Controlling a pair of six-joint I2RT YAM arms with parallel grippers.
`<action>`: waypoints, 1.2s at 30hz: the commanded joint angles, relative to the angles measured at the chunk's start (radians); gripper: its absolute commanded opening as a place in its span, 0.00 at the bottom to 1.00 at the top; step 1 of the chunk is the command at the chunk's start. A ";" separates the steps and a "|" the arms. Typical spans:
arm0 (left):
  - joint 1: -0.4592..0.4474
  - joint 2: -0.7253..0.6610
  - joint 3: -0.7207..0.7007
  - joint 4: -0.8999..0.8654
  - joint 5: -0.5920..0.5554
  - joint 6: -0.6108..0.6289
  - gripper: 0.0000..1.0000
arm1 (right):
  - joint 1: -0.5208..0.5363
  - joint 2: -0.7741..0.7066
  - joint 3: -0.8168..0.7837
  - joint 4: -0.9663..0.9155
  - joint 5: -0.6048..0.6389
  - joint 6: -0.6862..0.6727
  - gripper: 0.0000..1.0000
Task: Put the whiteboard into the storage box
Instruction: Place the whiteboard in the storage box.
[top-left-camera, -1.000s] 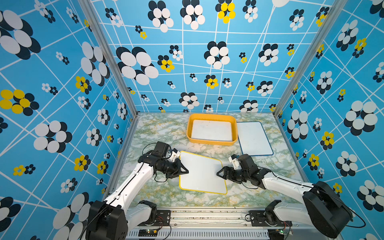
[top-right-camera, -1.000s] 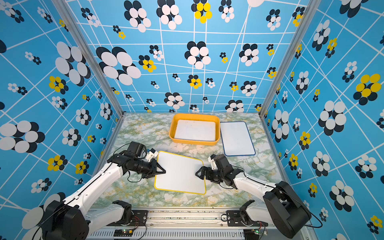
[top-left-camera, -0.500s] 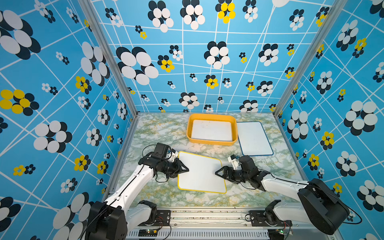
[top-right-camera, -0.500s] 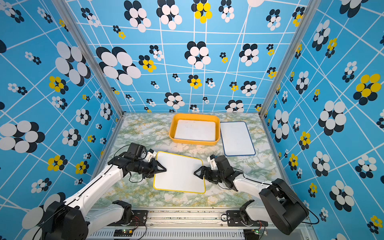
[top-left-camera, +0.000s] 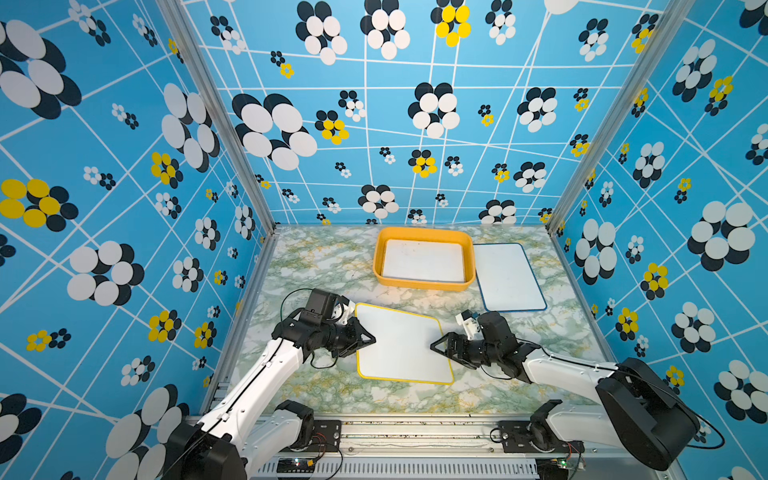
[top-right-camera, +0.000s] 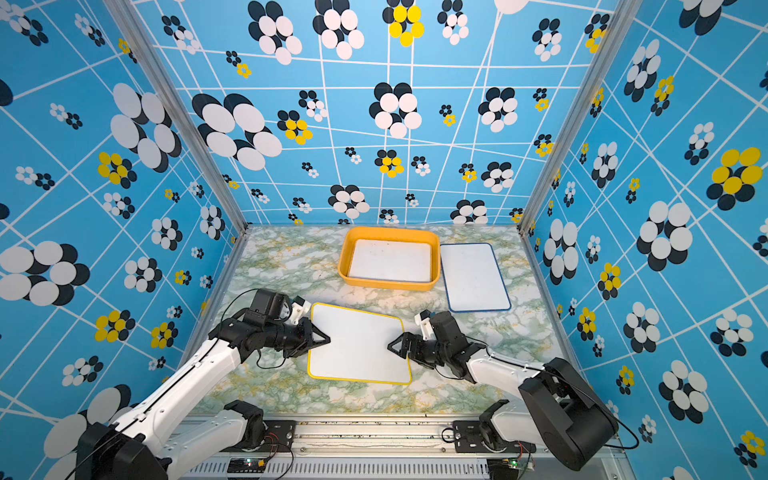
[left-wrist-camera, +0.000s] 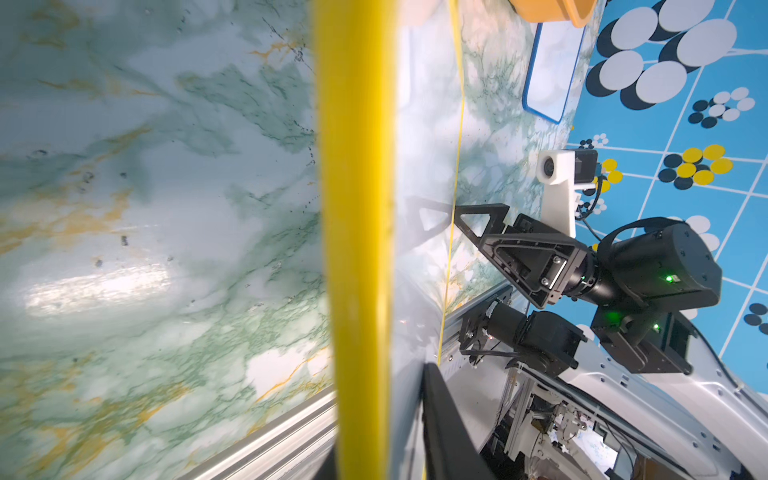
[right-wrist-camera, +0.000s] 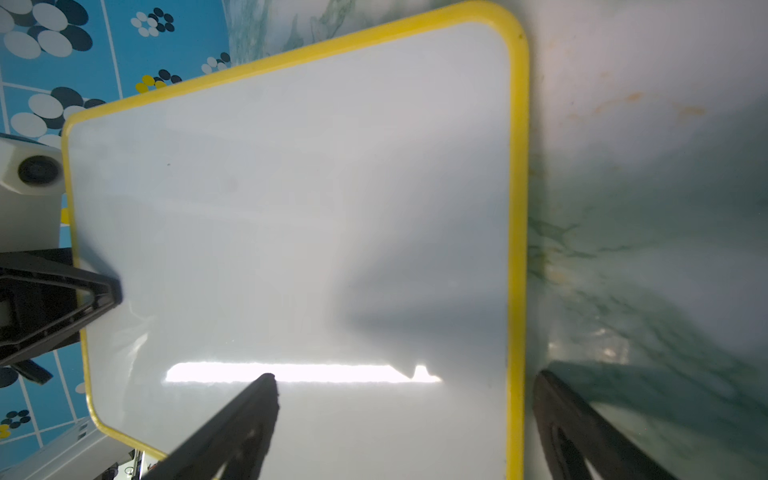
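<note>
Three whiteboards show in both top views along with the orange storage box (top-left-camera: 424, 286), which stands at the back of the marbled table (top-left-camera: 316, 266). The inner whiteboard (top-left-camera: 424, 261) lies flat inside the storage box and covers most of its floor. The blue-framed whiteboard (top-left-camera: 509, 276) lies flat on the table just beside the storage box, on its right; whether the two touch I cannot tell. The yellow-framed whiteboard (top-left-camera: 401, 347) lies in front of the storage box, apart from it and slightly askew to its front wall. The left tool (top-left-camera: 372, 340) reaches in from the box's left side and is pressed together on that board's yellow edge; the left wrist view shows the edge (left-wrist-camera: 357, 249) running between its fingers. The right tool (top-left-camera: 434, 345) comes from the box's right side and is spread wide. In the right wrist view one of its fingers (right-wrist-camera: 249, 415) hangs over the white face, while the other finger (right-wrist-camera: 582, 436) lies beyond the yellow edge, over the table, gripping nothing.
</note>
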 joint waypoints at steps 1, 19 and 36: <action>0.000 -0.013 -0.002 -0.040 -0.058 -0.009 0.08 | 0.001 -0.003 -0.032 -0.139 0.016 0.010 0.98; 0.012 0.072 0.416 -0.227 0.168 0.159 0.00 | -0.028 -0.345 0.212 -0.688 0.256 -0.168 0.99; 0.069 0.571 0.849 0.116 0.248 0.028 0.00 | -0.228 -0.331 0.432 -0.907 0.463 -0.318 0.99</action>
